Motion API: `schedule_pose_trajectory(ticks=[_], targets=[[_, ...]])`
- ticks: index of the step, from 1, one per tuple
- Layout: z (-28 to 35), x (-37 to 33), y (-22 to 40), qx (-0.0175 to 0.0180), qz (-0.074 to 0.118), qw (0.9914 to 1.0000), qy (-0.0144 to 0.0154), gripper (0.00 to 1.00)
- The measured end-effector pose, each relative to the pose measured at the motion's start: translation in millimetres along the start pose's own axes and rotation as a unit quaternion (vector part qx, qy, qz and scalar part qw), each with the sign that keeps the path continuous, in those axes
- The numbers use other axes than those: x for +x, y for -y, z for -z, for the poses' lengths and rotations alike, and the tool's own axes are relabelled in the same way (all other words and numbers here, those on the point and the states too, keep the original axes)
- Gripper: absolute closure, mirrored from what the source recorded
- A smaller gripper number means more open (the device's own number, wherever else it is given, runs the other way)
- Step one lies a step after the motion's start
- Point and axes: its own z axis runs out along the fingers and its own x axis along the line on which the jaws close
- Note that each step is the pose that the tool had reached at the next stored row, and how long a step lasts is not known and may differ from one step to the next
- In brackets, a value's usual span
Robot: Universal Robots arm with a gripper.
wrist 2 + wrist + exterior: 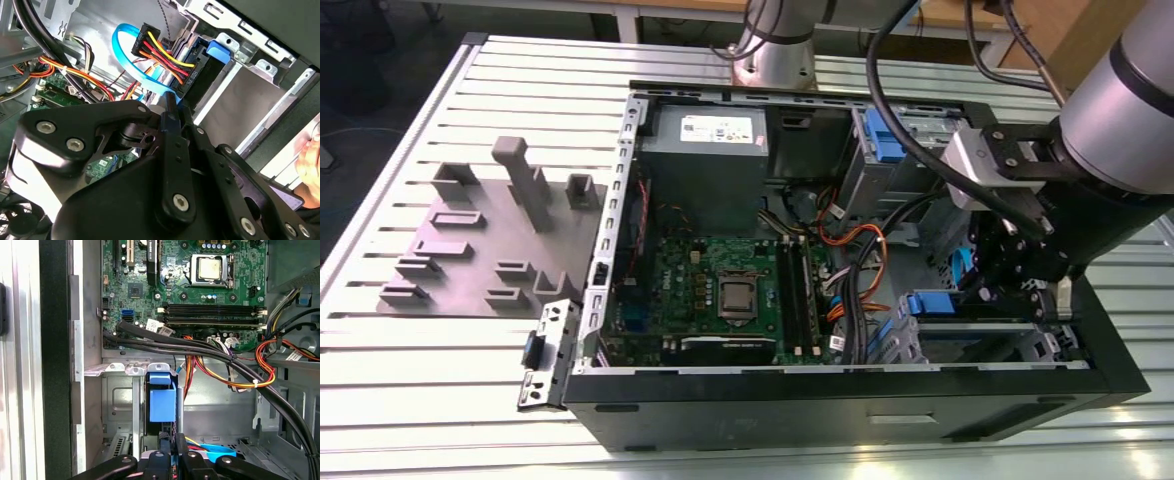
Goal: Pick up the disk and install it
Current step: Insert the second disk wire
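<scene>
Black end effector point(1017, 268) reaches down inside the computer case point(854, 400), clenched, grasping something thin.

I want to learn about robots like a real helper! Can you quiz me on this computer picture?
1. What colour is the tab in the drive bay by the hand? A red, B blue, C green.
2. True or false: the hand hangs outside the computer case.
3. Fill in: the case stands on a ribbed metal ____.

Key: 1 B. 2 False, it is inside. 3 table.
</scene>
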Motion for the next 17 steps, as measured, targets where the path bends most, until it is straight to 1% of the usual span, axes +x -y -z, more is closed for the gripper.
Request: schedule_pose_trajectory(ticks=[5, 6, 9, 13, 16, 17], targets=[[0.2, 0.0, 0.0, 0.0000, 0.000, 1.00000, 0.0003, 0.83], [1.2, -0.1, 0.0, 0.0000, 0.000, 1.00000, 0.0003, 0.77], [7.5, -0.5, 0.4, 0.0000, 0.000, 1.00000, 0.0002, 0.77], [18.4, -2.4, 0.8, 0.0000, 0.000, 1.00000, 0.0001, 0.77], [18.7, -2.7, 0.8, 0.0000, 0.000, 1.00000, 0.0003, 0.77], [18.7, -2.7, 0.8, 0.0000, 0.000, 1.00000, 0.0002, 0.78]])
